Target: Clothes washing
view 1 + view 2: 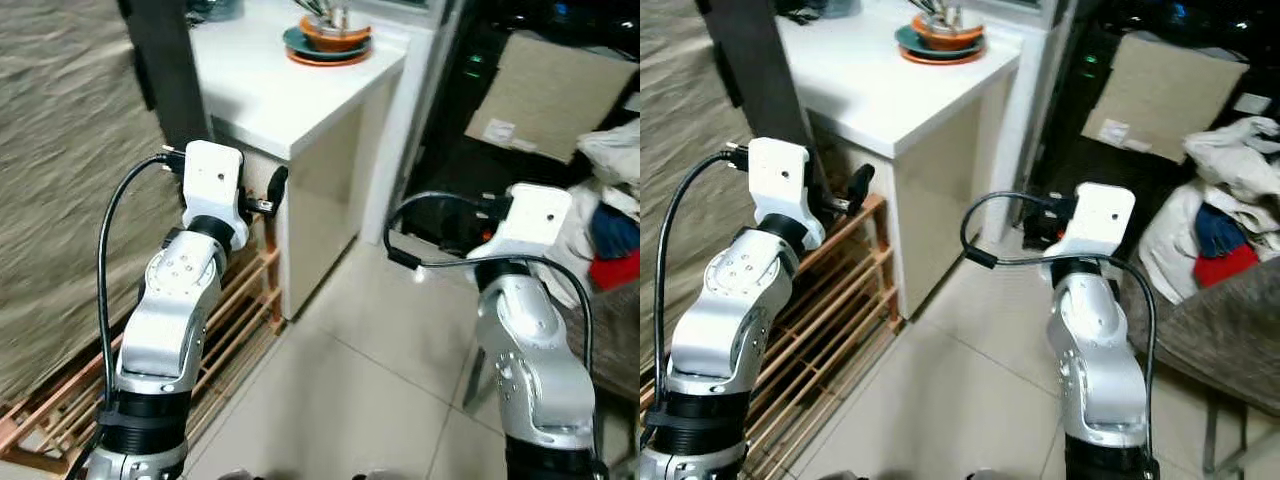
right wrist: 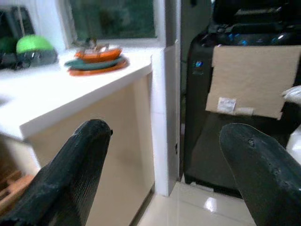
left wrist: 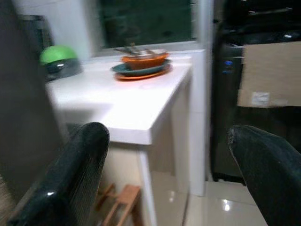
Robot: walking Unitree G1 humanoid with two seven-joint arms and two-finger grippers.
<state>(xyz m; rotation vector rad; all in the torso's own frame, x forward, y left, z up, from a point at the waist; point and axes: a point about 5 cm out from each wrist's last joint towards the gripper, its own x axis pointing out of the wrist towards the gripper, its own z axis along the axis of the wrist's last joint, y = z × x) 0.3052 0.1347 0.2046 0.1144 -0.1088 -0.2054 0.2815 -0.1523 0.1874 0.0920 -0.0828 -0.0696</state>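
Looking down from the left eye: both silver arms raised over pale floor tiles (image 1: 360,380); left gripper (image 1: 268,195) just beside the front of a white counter (image 1: 290,95), above a wooden rack (image 1: 215,330) on the floor. Stacked dishes (image 1: 327,40) on the counter's far end. Pile of clothes (image 1: 610,190) well off to the right, white, blue and red cloth heaped on a grey seat.

Seen from the right eye: right gripper (image 1: 1035,225) held out toward a dark machine (image 1: 1120,160) with a sheet of cardboard (image 1: 1160,95) leaning on its front; clothes just right of that.

Along the left wrist: two black fingers (image 3: 70,179) spread wide, nothing between them, counter edge and dishes ahead, a green lid (image 3: 59,54) further back.

Along the right wrist: fingers (image 2: 75,174) likewise spread wide and bare, pointing at the gap between counter and machine, cardboard ahead.
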